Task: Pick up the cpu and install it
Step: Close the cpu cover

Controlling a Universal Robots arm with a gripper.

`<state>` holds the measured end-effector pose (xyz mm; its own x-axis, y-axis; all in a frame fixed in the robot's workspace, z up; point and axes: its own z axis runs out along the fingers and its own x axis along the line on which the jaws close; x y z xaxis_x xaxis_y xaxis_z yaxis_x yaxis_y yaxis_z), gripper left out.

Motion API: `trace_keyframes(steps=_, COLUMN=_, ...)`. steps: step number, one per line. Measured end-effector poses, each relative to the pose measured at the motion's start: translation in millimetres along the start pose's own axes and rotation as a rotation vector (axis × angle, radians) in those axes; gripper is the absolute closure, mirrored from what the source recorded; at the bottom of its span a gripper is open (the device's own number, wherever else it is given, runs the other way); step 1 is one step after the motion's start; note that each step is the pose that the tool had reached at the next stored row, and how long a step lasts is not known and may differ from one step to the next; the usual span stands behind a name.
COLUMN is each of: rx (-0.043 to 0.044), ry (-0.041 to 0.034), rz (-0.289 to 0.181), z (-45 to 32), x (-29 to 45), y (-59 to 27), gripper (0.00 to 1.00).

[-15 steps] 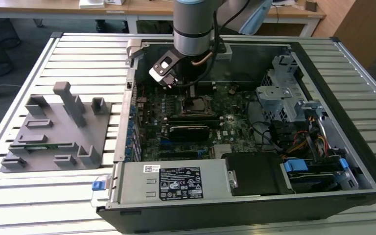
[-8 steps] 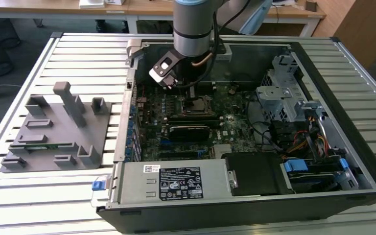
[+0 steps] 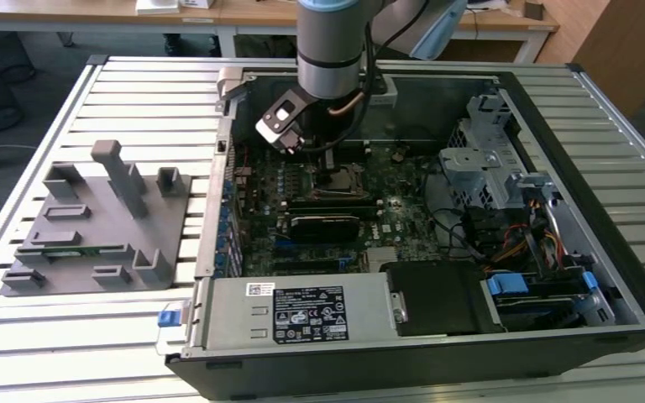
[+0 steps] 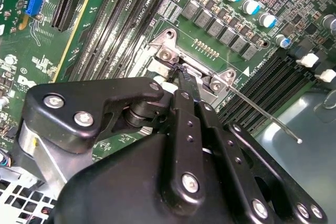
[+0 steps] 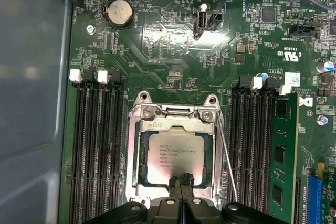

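Reaching straight down from the arm, the hand hangs over the socket frame, its wrist close to upright in the exterior view. Its two black fingertips are clenched together with nothing between them, and they end at one edge of the cpu. Whether they touch the metal or hover just above it I cannot tell. The cpu lies flat inside the socket frame, silvery top up, with the frame's metal border around every side that shows. Several lines of dark print cross its top.

A thin metal lever slants up just beside the socket frame. Black memory slots run along both flanks of the socket frame, and a green memory stick stands in a slot beyond the lever. White lettering is scattered over the green motherboard around the socket frame, and a round coin battery sits well apart from it.

In the exterior view the socket frame lies within the open computer case. The case's power supply, far from the frame, carries a black-and-white label. The case rests on a slatted metal desk, with a grey tray outside the case.
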<state>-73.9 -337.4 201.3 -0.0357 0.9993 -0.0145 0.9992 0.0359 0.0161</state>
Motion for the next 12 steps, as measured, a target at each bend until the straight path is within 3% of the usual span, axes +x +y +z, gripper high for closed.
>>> trace_keyframes(steps=12, rx=0.0002, ry=-0.0002, rz=0.0, z=2.7, x=0.0, y=-0.2, gripper=0.89)
